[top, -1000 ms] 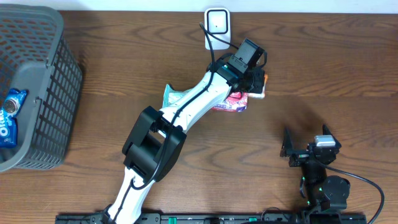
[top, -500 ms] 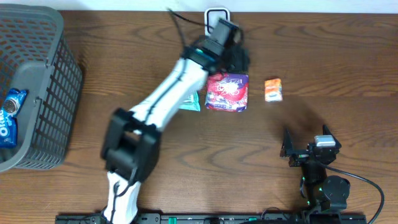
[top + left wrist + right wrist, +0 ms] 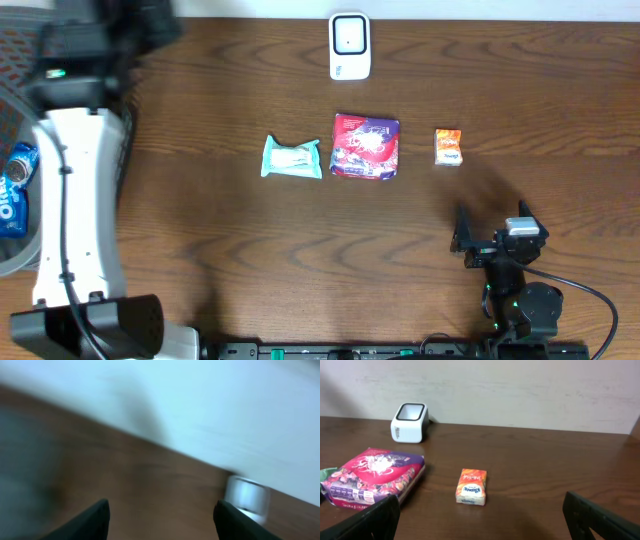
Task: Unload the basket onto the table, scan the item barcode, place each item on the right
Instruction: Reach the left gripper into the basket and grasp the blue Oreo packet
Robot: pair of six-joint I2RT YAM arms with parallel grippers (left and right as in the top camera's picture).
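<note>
Overhead: left arm [image 3: 75,200] is over the basket [image 3: 14,262] at the far left. The Oreo pack [image 3: 14,185] lies inside it, probably the next item to scan. Scanner [image 3: 350,45] sits at the back edge. Green pack [image 3: 292,158], red pouch [image 3: 366,147] and orange box [image 3: 448,147] lie in a row before it. Next move: descend, pinch the pack, show its barcode to the scanner.

Left wrist: blurred. Left tool [image 3: 165,520] spread, nothing between.

Right wrist: right tool [image 3: 485,525] spread wide, empty, facing the row. Dark wood-grain bench [image 3: 545,460], plain pale wall [image 3: 520,390].
</note>
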